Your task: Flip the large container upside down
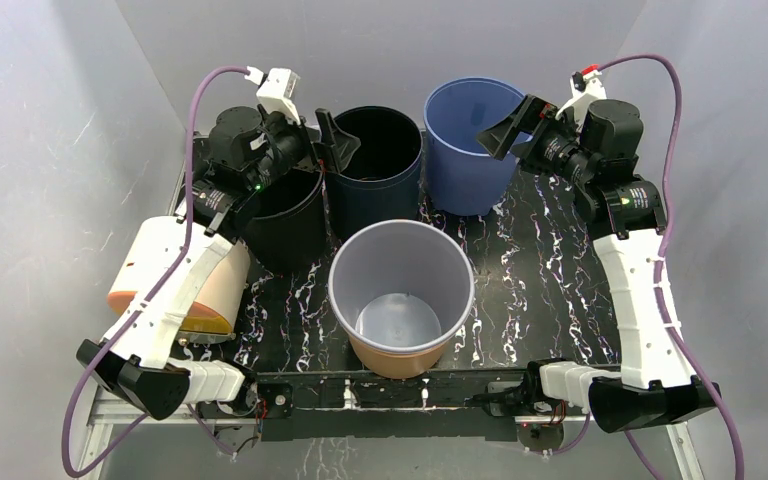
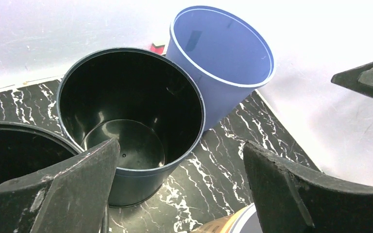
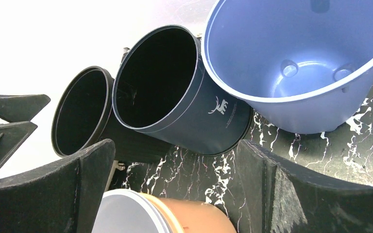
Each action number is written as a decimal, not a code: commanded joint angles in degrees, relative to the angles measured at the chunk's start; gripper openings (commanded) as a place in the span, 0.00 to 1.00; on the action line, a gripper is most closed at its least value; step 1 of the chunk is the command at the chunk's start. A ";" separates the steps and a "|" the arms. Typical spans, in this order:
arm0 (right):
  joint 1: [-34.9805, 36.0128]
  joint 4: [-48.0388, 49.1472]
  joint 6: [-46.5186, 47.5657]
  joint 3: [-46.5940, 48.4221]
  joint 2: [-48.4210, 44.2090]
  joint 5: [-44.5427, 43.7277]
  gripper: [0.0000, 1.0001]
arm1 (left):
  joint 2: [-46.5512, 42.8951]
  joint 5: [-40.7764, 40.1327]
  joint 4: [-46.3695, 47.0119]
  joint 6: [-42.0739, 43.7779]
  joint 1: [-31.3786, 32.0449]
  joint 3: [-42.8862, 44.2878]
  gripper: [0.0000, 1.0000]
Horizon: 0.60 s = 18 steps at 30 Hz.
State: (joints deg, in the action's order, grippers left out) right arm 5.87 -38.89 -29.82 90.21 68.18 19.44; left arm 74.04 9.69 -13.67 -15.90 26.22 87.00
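1. Logging left gripper and right gripper, both spread wide and gripping nothing.
2. Placing the large bucket below both sets of jaws, back toward the wrists; standing upright, mouth up, touching neither.
3. Noting dark pot straight ahead of the left jaws, black pot beside one left finger, and blue pot just ahead of the right jaws.
4. Judging wrong-pot risk: hovering nearer the back pots than the bucket, so closing here likely meaning grabbing the wrong one.
5. Expecting trouble pinching a thin rim: slipping mid-flip, or swinging the bucket into crowded neighbours and toppling them.
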 commanded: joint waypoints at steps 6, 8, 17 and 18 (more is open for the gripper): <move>-0.24 -0.99 2.16 3.80 0.35 -2.69 0.98 | -3.06 0.37 -2.39 -8.30 -0.16 1.19 0.98; -0.29 -2.20 0.98 3.68 0.04 -6.10 0.98 | -4.61 3.67 -1.86 -3.61 -0.11 -0.65 0.98; -0.21 -6.14 2.77 6.54 -1.67 4.69 0.98 | -10.24 11.65 -7.21 -3.13 0.31 -4.06 0.99; -0.21 -8.67 2.89 7.75 -1.06 5.39 0.98 | -10.28 11.88 -8.64 -3.35 0.40 -2.96 0.98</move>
State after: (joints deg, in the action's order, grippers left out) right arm 5.82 -44.18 -28.32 92.58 68.34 18.44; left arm 66.24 18.00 -18.57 -18.63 26.24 83.15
